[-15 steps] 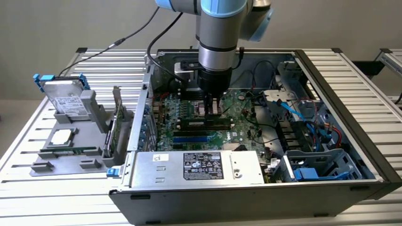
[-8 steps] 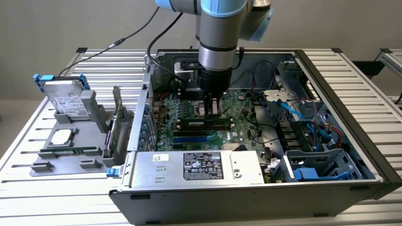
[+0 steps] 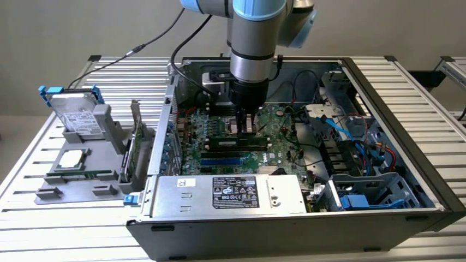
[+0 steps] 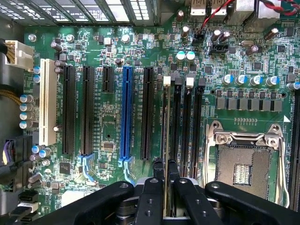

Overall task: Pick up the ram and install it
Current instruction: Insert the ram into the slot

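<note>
**Claw holds the ram on edge along the memory slots**

We see a ribbed bench (image 3: pixel 65 229) of pale aluminium slats carrying an open computer case (image 3: pixel 291 234) of dark sheet metal. The smooth grey and blue cylindrical robot arm (image 3: pixel 255 43) reaches straight down into it. The case floor is a flat green motherboard (image 4: pixel 117 56), studded with small round capacitors and fine solder dots. Long, straight plastic expansion slots cross it side by side, most of them black and one bright blue (image 4: pixel 125 112).

Beside these lie the narrow black memory slots (image 4: pixel 187 126), with small white latches (image 4: pixel 166 80) at one end. The matte black claw (image 4: pixel 165 164) has its two blocky fingers drawn close together, pinching the flat faces of the ram (image 4: pixel 167 122). We see this thin green circuit-board stick edge-on as a fine pale line.

It stands on edge, its long axis parallel to the memory slots, directly over the outermost one, and its far end is near a white latch. We cannot tell whether it is seated.
</note>
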Tool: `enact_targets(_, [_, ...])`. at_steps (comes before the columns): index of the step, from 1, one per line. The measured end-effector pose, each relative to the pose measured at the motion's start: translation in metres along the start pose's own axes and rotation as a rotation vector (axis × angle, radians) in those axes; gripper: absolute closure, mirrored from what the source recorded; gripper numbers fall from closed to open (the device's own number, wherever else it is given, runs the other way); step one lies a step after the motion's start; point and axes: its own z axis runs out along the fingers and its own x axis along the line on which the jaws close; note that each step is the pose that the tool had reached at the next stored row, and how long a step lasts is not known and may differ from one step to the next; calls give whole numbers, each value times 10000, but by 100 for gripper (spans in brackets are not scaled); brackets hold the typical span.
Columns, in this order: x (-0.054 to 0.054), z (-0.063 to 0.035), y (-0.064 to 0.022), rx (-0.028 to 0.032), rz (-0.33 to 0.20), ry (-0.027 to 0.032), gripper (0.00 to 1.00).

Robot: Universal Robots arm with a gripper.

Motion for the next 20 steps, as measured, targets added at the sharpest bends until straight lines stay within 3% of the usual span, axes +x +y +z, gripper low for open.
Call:
enact_targets(1, [0, 0, 0, -3, 0, -2, 86])
enact_targets(5, [0, 1, 0, 0, 0, -1, 66])
enact_targets(10, [0, -9, 0, 1, 0, -4, 55])
enact_targets(11, [2, -24, 1, 1, 0, -4, 48])
enact_targets(20, [22, -259, 11, -7, -1, -2, 48])
